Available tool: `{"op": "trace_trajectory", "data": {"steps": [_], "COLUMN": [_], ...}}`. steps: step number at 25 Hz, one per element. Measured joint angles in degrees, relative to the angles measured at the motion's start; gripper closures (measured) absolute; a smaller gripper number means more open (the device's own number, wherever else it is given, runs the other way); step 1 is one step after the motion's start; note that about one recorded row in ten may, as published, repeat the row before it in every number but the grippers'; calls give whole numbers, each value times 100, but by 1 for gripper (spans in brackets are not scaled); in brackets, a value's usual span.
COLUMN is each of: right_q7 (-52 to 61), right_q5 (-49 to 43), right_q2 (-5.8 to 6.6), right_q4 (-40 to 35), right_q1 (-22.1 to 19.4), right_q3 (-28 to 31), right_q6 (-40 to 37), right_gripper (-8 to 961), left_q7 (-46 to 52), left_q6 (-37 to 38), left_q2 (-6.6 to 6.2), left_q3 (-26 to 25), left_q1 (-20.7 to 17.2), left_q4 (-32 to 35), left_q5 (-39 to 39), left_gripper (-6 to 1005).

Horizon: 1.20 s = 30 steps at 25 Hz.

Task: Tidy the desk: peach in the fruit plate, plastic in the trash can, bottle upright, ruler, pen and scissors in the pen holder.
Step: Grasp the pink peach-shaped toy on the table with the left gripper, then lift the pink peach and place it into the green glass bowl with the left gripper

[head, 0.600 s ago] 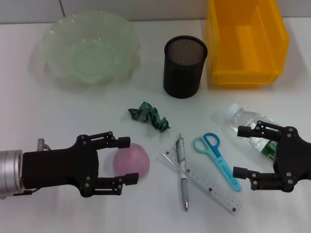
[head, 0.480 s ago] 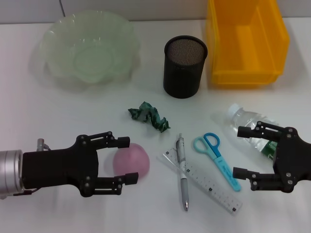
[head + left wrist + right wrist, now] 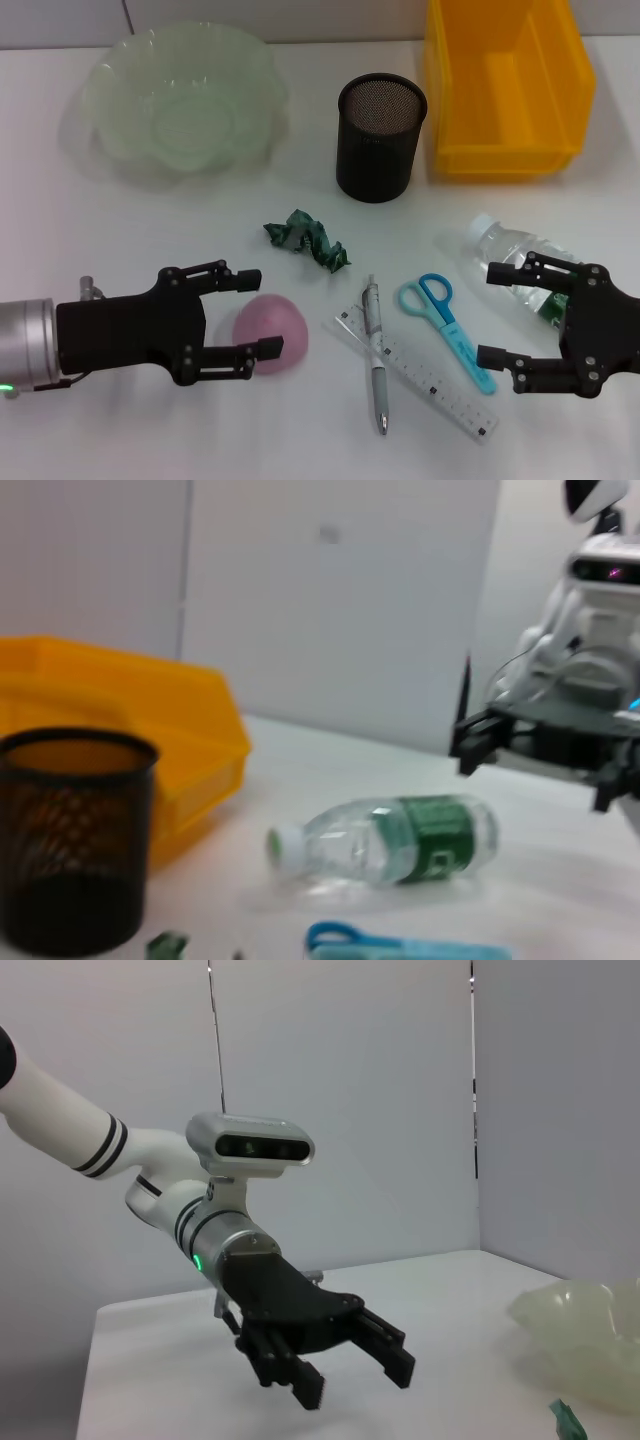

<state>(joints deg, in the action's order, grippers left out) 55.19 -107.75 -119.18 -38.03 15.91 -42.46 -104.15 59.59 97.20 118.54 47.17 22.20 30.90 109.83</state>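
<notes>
In the head view a pink peach (image 3: 271, 333) lies on the white table. My left gripper (image 3: 258, 312) is open with its jaws above the peach's left side. The pale green fruit plate (image 3: 180, 100) is at the back left. Crumpled green plastic (image 3: 307, 239) lies mid-table. The black mesh pen holder (image 3: 380, 137) and yellow bin (image 3: 505, 85) stand at the back. A pen (image 3: 375, 350), clear ruler (image 3: 418, 372) and blue scissors (image 3: 448, 327) lie front centre. A clear bottle (image 3: 520, 265) lies on its side, also in the left wrist view (image 3: 385, 841). My right gripper (image 3: 492, 312) is open beside the bottle.
The left wrist view shows the pen holder (image 3: 70, 835), the yellow bin (image 3: 150, 730) and the right gripper (image 3: 470, 750) beyond the bottle. The right wrist view shows the left gripper (image 3: 350, 1365) and the plate's rim (image 3: 580, 1330).
My left gripper has shifted slightly and its jaws have stayed open above the peach. The right arm has barely moved.
</notes>
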Motion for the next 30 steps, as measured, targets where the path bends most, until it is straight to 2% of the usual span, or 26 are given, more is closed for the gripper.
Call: {"op": "trace_trajectory", "data": {"steps": [4, 14, 21, 24, 30], "right_q7": [0, 0, 0, 0, 4], "right_q5": [0, 0, 0, 0, 0], "right_q2": [0, 0, 0, 0, 0], "right_q4": [29, 84, 93, 94, 94], "right_q1": [10, 0, 0, 0, -4], "right_q3": [-10, -7, -7, -7, -7], "right_q6": [7, 10, 10, 10, 9], "right_gripper": [110, 110, 110, 111, 111], "left_q7": [37, 60, 18, -12, -133], "left_q6": [-632, -1528, -1584, -1652, -1443], "left_q2": [20, 22, 21, 20, 34], "left_q3": [46, 345, 421, 426, 491], "left_q1": [52, 274, 304, 305, 307], "left_q4": [-170, -598, -621, -600, -569], "left_q5": [27, 93, 145, 127, 92], "left_gripper": [187, 188, 189, 394, 629]}}
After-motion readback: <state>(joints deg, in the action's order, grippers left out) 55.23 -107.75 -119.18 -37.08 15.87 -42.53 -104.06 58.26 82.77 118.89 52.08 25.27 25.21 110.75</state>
